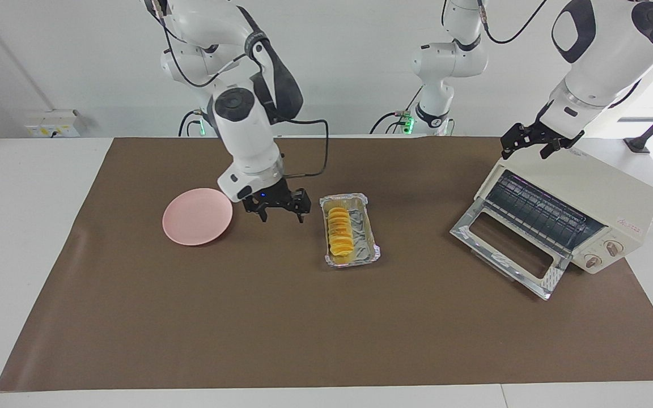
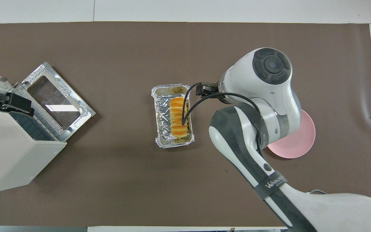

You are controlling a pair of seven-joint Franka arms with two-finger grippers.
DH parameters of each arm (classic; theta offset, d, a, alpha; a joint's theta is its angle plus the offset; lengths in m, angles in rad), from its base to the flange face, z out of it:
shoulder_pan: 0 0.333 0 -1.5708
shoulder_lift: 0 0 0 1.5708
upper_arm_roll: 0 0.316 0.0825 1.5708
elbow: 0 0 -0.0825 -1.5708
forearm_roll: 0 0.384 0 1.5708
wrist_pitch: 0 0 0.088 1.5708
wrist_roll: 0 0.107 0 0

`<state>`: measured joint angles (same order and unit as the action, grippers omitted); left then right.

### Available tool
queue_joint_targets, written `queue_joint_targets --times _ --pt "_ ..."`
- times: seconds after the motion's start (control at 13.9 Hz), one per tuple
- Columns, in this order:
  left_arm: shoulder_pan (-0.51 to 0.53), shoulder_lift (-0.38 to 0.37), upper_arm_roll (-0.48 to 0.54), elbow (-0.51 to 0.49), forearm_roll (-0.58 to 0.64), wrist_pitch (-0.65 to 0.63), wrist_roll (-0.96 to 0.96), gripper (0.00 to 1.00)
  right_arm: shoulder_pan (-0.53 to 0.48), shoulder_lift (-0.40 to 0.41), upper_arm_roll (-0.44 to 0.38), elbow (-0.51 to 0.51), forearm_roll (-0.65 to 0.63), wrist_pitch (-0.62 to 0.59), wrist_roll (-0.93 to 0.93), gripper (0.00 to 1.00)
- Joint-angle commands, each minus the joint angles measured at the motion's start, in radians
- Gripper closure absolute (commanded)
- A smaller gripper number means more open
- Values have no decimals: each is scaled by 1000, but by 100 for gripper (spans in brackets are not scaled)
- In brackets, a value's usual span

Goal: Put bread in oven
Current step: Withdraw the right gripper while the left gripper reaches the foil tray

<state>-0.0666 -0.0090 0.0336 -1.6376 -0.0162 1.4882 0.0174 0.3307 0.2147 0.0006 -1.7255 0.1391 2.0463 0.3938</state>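
The bread (image 1: 339,237) is a yellow-orange ridged loaf lying in a silver foil tray (image 1: 367,241) at the middle of the table; it also shows in the overhead view (image 2: 178,116). My right gripper (image 1: 281,215) is open and empty, low over the mat between the pink plate and the tray, beside the tray's end farther from the robots. In the overhead view the wrist hides most of it. The cream-white oven (image 1: 604,187) stands at the left arm's end with its glass door (image 1: 508,249) dropped open and its rack visible. My left gripper (image 1: 528,148) hangs open over the oven's top front edge.
A round pink plate (image 1: 197,216) lies toward the right arm's end, beside the right gripper. A brown mat (image 1: 304,317) covers the table. The oven's two knobs (image 1: 603,254) face the same way as the door. A cable loops from the right wrist over the tray.
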Motion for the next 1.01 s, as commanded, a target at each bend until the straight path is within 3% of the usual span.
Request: queue_joint_targets --times 0.0,0.07,0.22,0.36,0.5,0.65,0.93 --pt "-21 -22 -3 -22 15 14 -28 0 -100 -70 12 -14 -1 -53 -183 0" --pt "-51 -25 -9 -25 15 32 -144 0 -134 -87 12 -14 -1 -75 -257 0" --pt "-106 -5 -12 -34 -4 207 -343 0 -180 -124 10 -14 -4 -128 -360 0" --pt "-140 62 -11 -13 -138 254 -370 0 -234 -165 12 -14 -36 -185 -395 0" --pt "-211 169 -14 50 -177 291 -431 0 -266 -204 12 -14 -70 -236 -463 0" --pt "-344 314 -11 135 -171 337 -541 0 -288 -231 12 -14 -73 -287 -510 0" --pt "-493 418 -9 139 -166 507 -678 0 -323 -279 12 -14 -82 -411 -512 0"
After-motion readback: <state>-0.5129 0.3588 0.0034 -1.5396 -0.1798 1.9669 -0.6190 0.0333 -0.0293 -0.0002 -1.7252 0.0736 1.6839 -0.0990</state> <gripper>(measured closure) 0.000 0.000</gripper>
